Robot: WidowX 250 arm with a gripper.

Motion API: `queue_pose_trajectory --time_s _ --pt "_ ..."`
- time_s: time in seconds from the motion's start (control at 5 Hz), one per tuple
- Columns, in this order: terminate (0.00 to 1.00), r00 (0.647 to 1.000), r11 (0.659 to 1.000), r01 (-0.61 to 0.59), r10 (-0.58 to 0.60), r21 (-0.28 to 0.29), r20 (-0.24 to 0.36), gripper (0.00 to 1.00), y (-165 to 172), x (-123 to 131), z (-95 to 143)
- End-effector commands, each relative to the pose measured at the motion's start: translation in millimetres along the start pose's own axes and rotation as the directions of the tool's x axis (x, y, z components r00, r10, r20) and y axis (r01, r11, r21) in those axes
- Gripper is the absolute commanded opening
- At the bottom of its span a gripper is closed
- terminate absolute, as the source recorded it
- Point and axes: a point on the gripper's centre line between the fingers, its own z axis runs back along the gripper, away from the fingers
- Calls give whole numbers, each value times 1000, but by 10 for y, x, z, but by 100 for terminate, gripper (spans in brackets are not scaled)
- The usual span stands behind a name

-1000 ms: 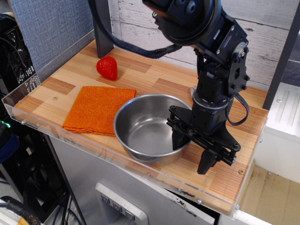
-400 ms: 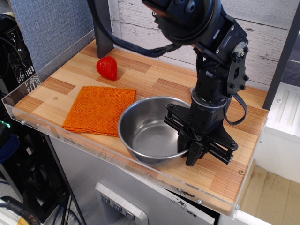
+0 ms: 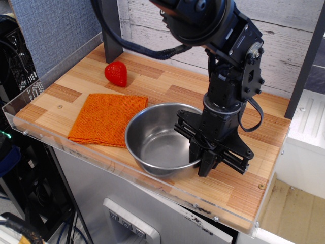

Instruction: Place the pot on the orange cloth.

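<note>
The pot (image 3: 157,140) is a wide shiny steel bowl at the middle front of the wooden table, its left rim over the right edge of the orange cloth (image 3: 107,118). The cloth lies flat at the front left. My black gripper (image 3: 201,161) points down at the bowl's right rim and is shut on it, one finger inside the bowl and one outside. The bowl looks slightly tilted, its right side raised a little.
A red strawberry (image 3: 116,73) lies behind the cloth at the back left. A clear acrylic lip (image 3: 101,152) runs along the table's front and left edges. A dark post (image 3: 110,30) stands at the back left, with a plank wall behind.
The fingers have closed on the bowl's right rim; a second ago they stood open astride it. The gripper and bowl have since shifted slightly left toward the cloth.
</note>
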Motion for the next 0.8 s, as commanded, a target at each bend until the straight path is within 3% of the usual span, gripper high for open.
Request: queue_pose_trajectory --time_s 0.0,0.4,0.6 --pt "0 993 1000 7 -10 21 117 0 101 29 332" --pt "0 963 999 -14 5 29 271 0 345 -51 992" --pt "0 958 995 -98 98 -13 270 0 702 -78 1054"
